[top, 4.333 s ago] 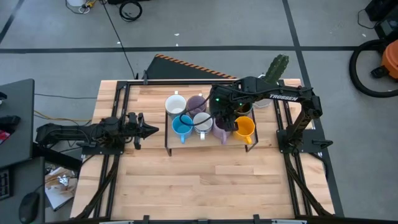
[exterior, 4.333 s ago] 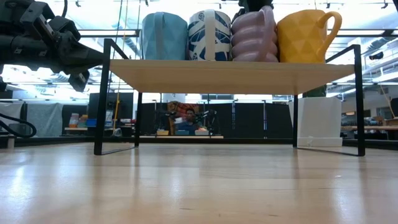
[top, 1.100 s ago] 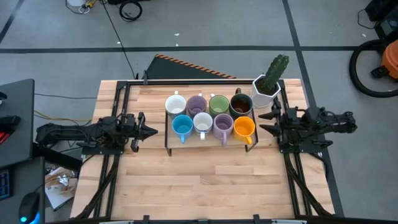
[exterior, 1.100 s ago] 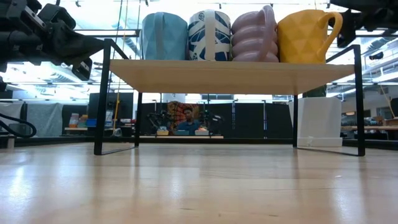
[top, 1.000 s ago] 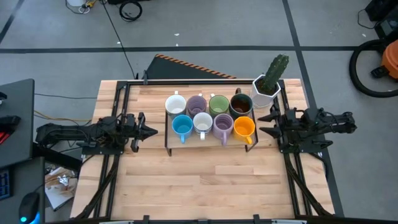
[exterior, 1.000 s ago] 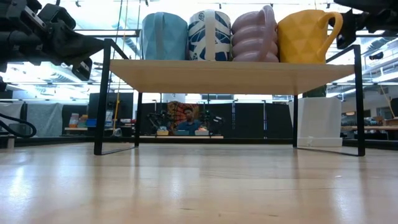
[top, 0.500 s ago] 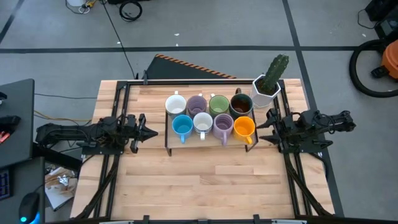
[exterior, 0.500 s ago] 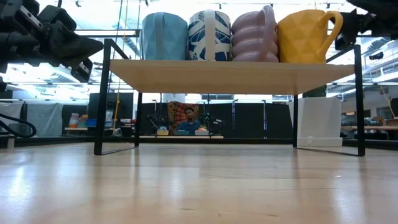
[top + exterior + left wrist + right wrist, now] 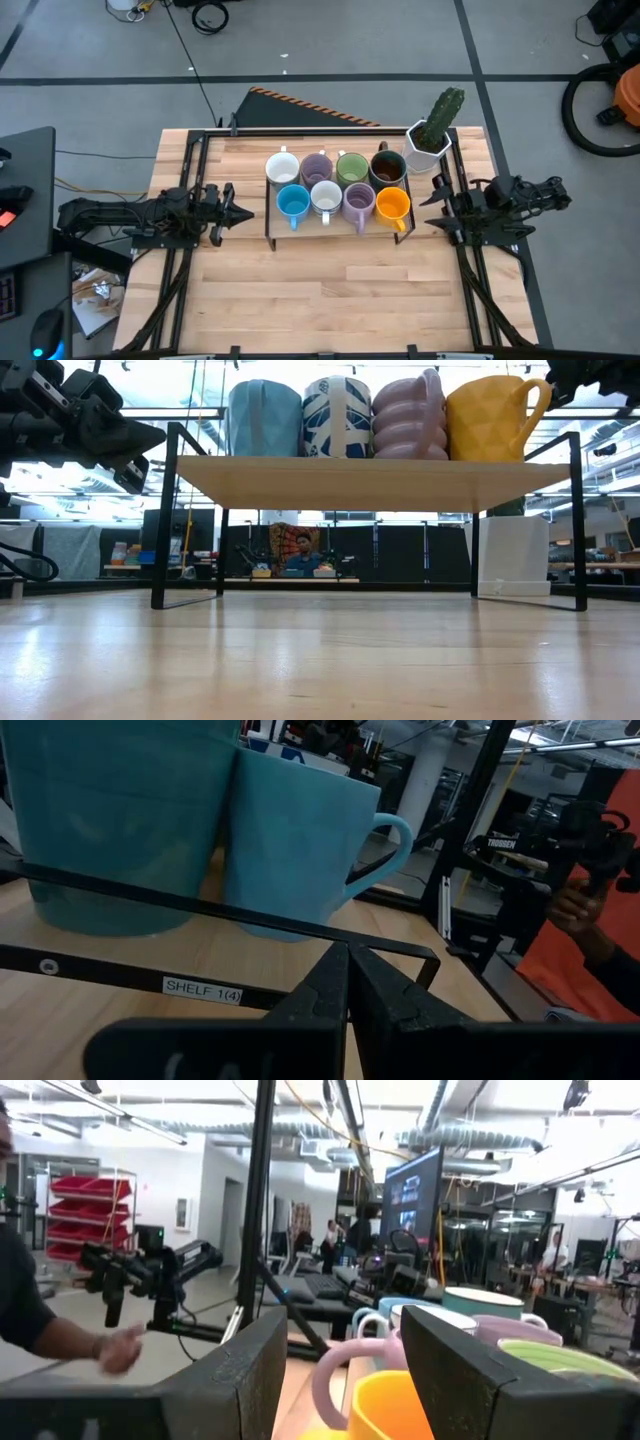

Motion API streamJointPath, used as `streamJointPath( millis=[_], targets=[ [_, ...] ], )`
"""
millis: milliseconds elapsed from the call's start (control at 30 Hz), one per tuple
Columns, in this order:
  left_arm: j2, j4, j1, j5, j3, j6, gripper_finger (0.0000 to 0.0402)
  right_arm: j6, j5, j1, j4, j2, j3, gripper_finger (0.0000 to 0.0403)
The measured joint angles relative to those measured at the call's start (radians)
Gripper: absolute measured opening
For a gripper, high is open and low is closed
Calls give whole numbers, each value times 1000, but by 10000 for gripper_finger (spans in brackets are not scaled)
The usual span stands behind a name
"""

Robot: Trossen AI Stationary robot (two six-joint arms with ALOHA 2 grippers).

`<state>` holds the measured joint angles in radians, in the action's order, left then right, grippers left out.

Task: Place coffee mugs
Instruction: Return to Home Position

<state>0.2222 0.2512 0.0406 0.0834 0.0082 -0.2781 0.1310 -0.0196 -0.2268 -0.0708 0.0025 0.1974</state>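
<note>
Eight coffee mugs stand in two rows on a wooden shelf (image 9: 370,480) with a black frame. In the back row are a white (image 9: 283,167), lilac (image 9: 317,168), green (image 9: 351,168) and dark brown mug (image 9: 388,168). In front are a blue (image 9: 293,203), white (image 9: 326,198), lilac (image 9: 358,202) and orange mug (image 9: 393,204). My left gripper (image 9: 240,209) is shut and level, left of the shelf and pointing at the blue mug (image 9: 300,845). My right gripper (image 9: 428,208) is open, right of the shelf beside the orange mug (image 9: 385,1410). Neither touches anything.
A white faceted pot with a green cactus (image 9: 428,138) stands at the far right of the table, just behind my right gripper. The shelf's black legs (image 9: 160,520) stand on the table. A person's hand (image 9: 575,905) shows beyond the table.
My right gripper has tipped upward and moved from over the mugs to beside the shelf's right end, rising a little. The mugs have kept still.
</note>
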Motion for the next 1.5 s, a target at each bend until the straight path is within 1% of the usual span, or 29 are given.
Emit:
streamJointPath(
  millis=[367,567,667,733,833,1000,1167,1300,1500],
  targets=[
    [0,0,0,0,0,0,13,0,0,0,-4,0,0,203],
    [0,0,0,0,0,0,13,-48,-4,0,89,0,1,203],
    [0,0,0,0,0,0,13,-103,-38,0,113,0,0,203],
    [0,0,0,0,0,0,13,-135,-78,0,102,0,0,203],
    [0,0,0,0,0,1,13,-147,-134,-1,18,0,-38,203],
    [0,0,0,0,0,1,13,-189,-114,0,-91,0,-136,203],
    [0,0,0,0,0,1,13,-203,-149,0,-184,0,-190,203],
    [0,0,0,0,0,1,13,-208,-180,0,-183,0,-191,203],
    [0,0,0,0,0,1,13,-241,-314,0,-159,0,-191,203]
  ],
)
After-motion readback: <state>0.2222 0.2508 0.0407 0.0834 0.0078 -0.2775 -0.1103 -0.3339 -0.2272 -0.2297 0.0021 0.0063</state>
